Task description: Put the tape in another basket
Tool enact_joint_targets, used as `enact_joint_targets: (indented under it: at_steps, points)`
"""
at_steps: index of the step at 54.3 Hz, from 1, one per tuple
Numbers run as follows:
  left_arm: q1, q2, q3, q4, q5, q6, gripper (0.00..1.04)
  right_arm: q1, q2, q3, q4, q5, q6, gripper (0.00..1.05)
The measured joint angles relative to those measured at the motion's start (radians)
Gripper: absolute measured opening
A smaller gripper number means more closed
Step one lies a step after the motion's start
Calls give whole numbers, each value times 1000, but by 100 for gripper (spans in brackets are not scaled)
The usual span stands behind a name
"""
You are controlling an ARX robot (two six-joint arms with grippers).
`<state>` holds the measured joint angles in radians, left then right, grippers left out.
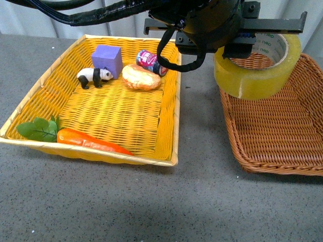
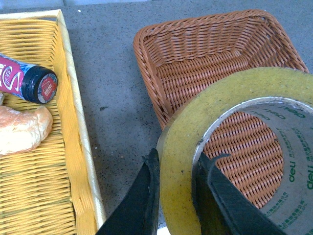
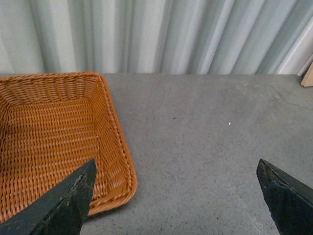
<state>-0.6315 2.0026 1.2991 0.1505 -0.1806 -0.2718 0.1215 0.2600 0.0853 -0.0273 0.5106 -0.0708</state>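
Left gripper (image 2: 183, 164): closest to our lens, clenched on the tape's wall, with one finger outside the roll and the other inside the core.
Tape (image 1: 257, 70): aloft in that grip and tilted. It hung over the left rim of the brown basket (image 1: 282, 126), the side facing the yellow tray (image 1: 121, 116). So far as we could see, it touched neither.
Look of the tape: a wide, thick roll of translucent yellowish film. Its white inner core was printed in green, and through that core the left wrist view showed us basket weave.
Brown basket: dark woven wicker with sloped sides and rounded corners, standing just beside the yellow tray on the grey table (image 1: 151, 201).
Yellow tray: it held a toy panda (image 1: 94, 76), a purple block (image 1: 107, 59), a bread roll (image 1: 142, 77), a can (image 1: 150, 61) and a carrot (image 1: 91, 142) with leaves (image 1: 39, 129).
Right gripper (image 3: 176, 166): spread wide with nothing between its fingers, near a corner of the brown basket.
Step in hand: we judged this to be the carry — the roll was lifted out of the yellow tray and had reached the basket's edge, but was not yet set down.
Next move: we thought it called for a short travel further over the basket floor, so that the whole roll cleared the rim. After that would come a lowering and a release — gently, since a roll let go on its edge could wheel off.
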Motion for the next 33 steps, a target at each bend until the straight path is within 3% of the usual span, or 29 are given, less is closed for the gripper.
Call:
enact_joint_targets:
  at_steps: [8, 15, 24, 33]
  points:
    - [0, 0, 0, 0, 1, 0, 16, -150, 247, 116, 183, -264, -44, 96]
    - [-5, 0, 0, 0, 5, 1, 16, -271, 532, 302, 238, -496, -87, 96]
    - [0, 0, 0, 0, -1, 1, 16, -292, 816, 534, 130, -704, -147, 96]
    - [0, 0, 0, 0, 0, 1, 16, -271, 1068, 784, -40, -811, -192, 96]
